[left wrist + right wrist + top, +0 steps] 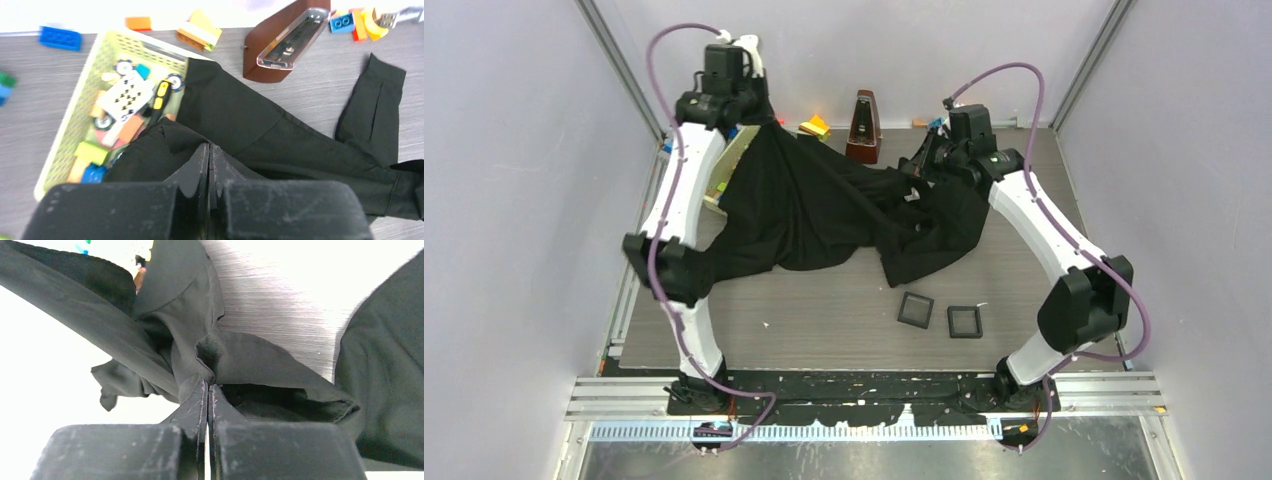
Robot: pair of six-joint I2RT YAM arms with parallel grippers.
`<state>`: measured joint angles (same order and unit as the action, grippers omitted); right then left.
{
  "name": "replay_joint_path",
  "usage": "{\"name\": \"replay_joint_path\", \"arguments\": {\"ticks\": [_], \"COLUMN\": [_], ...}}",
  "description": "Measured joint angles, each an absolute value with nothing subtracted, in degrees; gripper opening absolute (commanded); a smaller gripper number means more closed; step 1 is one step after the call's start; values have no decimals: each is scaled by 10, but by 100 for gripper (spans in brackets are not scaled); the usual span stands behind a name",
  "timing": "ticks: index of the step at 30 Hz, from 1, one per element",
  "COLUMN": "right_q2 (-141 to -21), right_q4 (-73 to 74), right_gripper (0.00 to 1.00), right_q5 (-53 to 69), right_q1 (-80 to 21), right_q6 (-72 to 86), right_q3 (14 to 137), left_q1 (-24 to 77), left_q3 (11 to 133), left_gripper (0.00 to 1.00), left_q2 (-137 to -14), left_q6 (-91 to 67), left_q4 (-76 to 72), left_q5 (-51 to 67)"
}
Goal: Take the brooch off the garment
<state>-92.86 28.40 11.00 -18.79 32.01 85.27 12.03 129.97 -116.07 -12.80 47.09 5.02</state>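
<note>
The black garment (824, 210) hangs stretched between my two grippers above the table's far half, its lower folds resting on the table. My left gripper (759, 112) is shut on the garment's left corner, high at the back left; its jaws (209, 146) pinch black cloth (235, 115). My right gripper (921, 165) is shut on a fold of the garment at the right; its jaws (207, 383) pinch bunched cloth (240, 352). The brooch is not visible in any view; I cannot tell where it sits on the cloth.
Two small black square trays (915, 310) (964, 321) lie on the table in front. A brown metronome (863, 128) stands at the back, also in the left wrist view (280, 42). A yellow-green basket (67, 130) of toys sits under the garment's left end. Loose coloured blocks (199, 30) lie along the back wall.
</note>
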Motion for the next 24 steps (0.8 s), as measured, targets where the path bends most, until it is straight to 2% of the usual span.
{"name": "replay_joint_path", "arguments": {"ticks": [4,12,19,24], "right_q2": [-888,-857,-870,-933], "right_q4": [289,292,300,282], "right_gripper": [1,0,0,0], "right_q5": [125,107,11,41], "right_q1": [-201,-253,-205,-120], "right_q6": [320,321,356,410], "right_q3": [860,867,912,973], "left_q1": [110,92,92,121], "left_q3": [1208,873,646,525], "left_gripper": [0,0,0,0], "left_q2": [-1013,-695,-496,-423], "left_q6": [-133,-193,-269,-315], "left_q4": [474,447,466,493], "left_q5": [1,-76,-6,57]}}
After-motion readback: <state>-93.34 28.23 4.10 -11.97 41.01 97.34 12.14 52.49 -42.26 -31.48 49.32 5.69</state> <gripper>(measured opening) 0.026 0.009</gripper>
